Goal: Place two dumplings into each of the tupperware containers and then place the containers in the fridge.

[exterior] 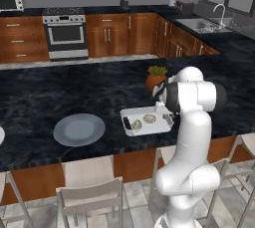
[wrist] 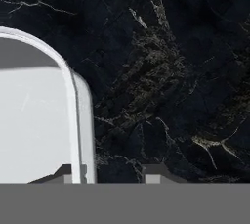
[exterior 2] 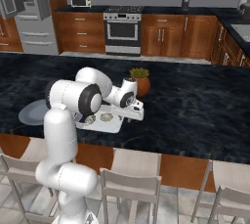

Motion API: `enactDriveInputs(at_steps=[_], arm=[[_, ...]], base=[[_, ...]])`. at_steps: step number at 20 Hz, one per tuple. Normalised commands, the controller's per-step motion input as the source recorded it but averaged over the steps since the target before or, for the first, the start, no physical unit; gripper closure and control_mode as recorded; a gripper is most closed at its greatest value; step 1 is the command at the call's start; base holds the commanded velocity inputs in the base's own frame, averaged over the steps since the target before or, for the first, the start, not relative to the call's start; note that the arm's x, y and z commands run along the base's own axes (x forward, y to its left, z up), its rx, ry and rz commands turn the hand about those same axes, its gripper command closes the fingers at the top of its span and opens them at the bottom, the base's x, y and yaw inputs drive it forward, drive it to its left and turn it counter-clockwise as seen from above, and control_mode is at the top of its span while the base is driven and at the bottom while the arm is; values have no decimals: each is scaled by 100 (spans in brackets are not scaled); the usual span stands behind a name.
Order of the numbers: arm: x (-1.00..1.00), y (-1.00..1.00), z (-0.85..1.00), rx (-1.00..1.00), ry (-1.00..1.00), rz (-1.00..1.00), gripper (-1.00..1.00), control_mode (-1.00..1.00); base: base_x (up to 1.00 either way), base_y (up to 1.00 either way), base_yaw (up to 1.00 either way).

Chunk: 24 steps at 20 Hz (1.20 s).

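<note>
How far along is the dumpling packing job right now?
One tupperware container on the counter already holds two dumplings. In hand: the gripper is at that container's edge, its jaws straddling the rim, not visibly clamped. Left: a second container, not visible here, and moving them to the fridge.

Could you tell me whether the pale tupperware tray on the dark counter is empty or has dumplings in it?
Not empty: the pale grey-white rectangular tupperware tray holds two small beige dumplings, side by side, as the left base view shows.

A pale tupperware container holding two dumplings sits on the dark counter, right of a round plate; a potted plant stands behind it.
</note>
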Motion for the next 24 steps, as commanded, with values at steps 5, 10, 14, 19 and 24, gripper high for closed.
enactDriveInputs(at_steps=[5,10,14,19,24], arm=[[0,0,18,0,1,-4,100,-100],[0,2,92,0,8,-12,100,-100],[-14,3,100,0,10,-15,100,-100],[-36,0,96,1,13,-22,100,-100],[-63,1,66,5,6,-37,100,-100]], base=[[0,0,0],[0,0,0],[0,0,0],[0,0,0],[0,0,0]])
